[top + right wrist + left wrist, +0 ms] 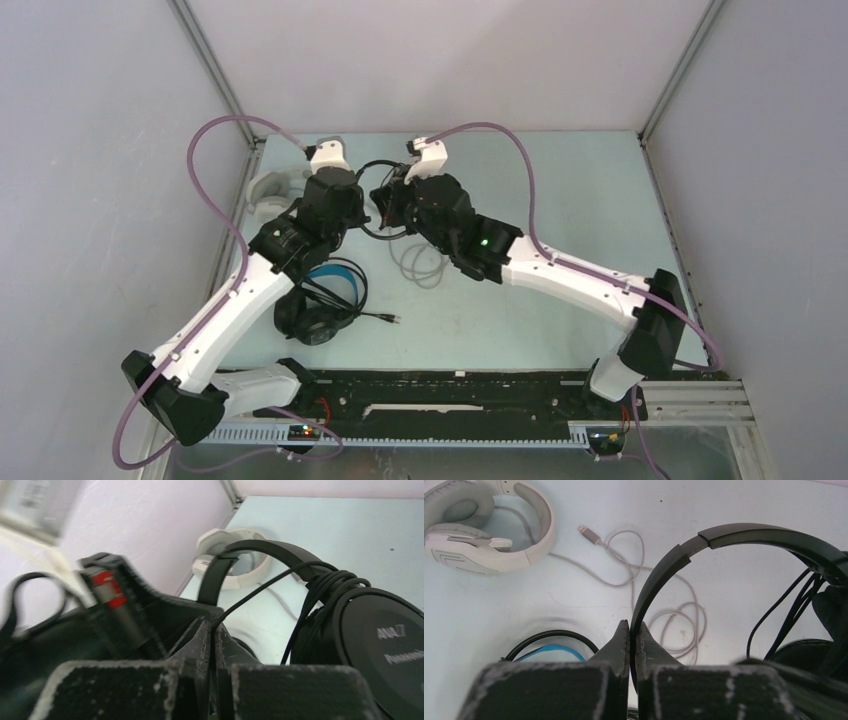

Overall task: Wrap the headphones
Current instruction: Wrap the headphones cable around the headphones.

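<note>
Above: high over the tabletop (570,200), both arms meet far-centre at the thin black headphones (378,163); blue-banded headphones (322,305) lie near left, plug trailing. Left wrist: left gripper (630,630) clenched on the black headband (664,565); white headphones (489,530), grey cable (636,570) sprawled unwound. Right wrist: right gripper (211,627) pinches the cord (260,592), several turns wound; likely one pair part-wrapped.

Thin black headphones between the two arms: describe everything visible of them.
The thin black headphones have a slim matte plastic headband and a round earcup printed Panasonic, with their black cord bunched in several strands beside the cup. The left gripper pinches the headband, the right gripper pinches the cord.
</note>
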`<state>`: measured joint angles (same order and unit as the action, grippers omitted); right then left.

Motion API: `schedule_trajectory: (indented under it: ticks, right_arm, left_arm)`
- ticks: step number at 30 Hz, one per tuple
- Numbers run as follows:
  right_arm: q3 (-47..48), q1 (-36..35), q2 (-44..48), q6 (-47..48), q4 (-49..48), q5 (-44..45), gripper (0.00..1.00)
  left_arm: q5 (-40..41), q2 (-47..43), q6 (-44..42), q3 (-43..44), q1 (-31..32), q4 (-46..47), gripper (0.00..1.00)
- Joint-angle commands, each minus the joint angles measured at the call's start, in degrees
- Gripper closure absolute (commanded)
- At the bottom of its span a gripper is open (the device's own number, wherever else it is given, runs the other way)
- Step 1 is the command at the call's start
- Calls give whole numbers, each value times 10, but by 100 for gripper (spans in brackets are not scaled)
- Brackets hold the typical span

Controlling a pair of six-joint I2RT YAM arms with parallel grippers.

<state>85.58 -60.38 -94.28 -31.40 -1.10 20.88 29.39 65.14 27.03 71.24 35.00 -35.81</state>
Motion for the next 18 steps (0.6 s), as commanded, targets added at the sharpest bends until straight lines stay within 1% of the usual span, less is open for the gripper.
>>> schedule_trajectory:
  ticks: [1, 7, 11, 16, 18]
  right_arm:
    - [-16, 5, 67, -11, -25, -92, 100]
    - [-23, 20, 83, -33, 7, -171, 100]
    - [-36, 25, 86, -25, 8, -223, 100]
    - [-48, 15, 84, 20, 53, -210, 100]
    - [-51, 8, 82, 39, 67, -184, 100]
  left_arm:
    - [18, 2, 15, 7, -10, 24, 100]
    - [10, 4, 18, 5, -24, 22, 100]
    - [-5, 4, 21, 10, -32, 17, 100]
    - [-41, 4, 30, 13, -50, 12, 100]
    - [-48, 0, 31, 13, -52, 11, 100]
